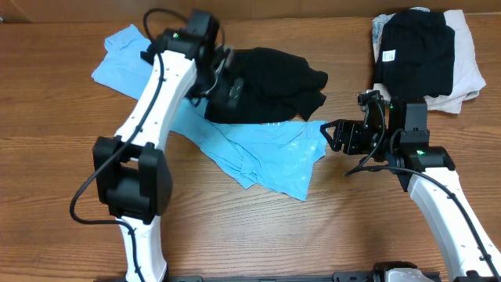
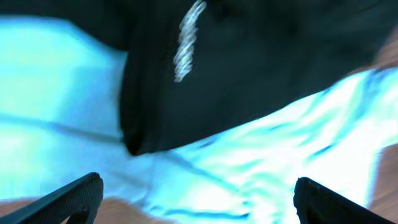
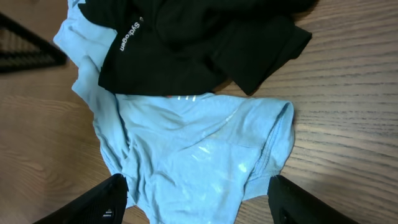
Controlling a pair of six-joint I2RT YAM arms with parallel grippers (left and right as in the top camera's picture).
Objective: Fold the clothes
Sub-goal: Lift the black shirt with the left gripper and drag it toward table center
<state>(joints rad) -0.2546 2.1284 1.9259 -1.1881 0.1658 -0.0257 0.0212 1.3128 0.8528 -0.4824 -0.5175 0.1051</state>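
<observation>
Overhead: black T-shirt (image 1: pixel 274 86) lies bunched around mid-table, toward the far side. It is not flat, and one sleeve pokes out to the right. It sits on top of the light-blue shirt (image 1: pixel 270 157), which runs diagonally from far left to near centre. That one is crumpled too, with its near-right end lying bare on the wood. Neither one is folded. White lettering (image 3: pixel 127 38) on the black shirt is sharp in the right wrist view and only a blurred streak in the left wrist view.

Left gripper (image 1: pixel 225 72) is over the left end of the black shirt. Can't tell from above whether it touches the cloth. In the left wrist view its fingers (image 2: pixel 74 196) sit far apart at the two lower corners, with only cloth below them, black overlapping blue. Jaws wide, holding nothing.

Right gripper (image 1: pixel 333 135) is just beside the right edge of the light-blue shirt, pointing left at it. In the right wrist view its fingers (image 3: pixel 106 199) are spread, and the blue shirt's end lies below and between them, not pinched. Jaws apart, empty.

Table (image 1: pixel 63 157) is wood-grain. At the far right is a stack (image 1: pixel 427 59) of garments, a black one on top of pale ones, with a white tag on its left edge. The stack is well apart from the two loose shirts.
</observation>
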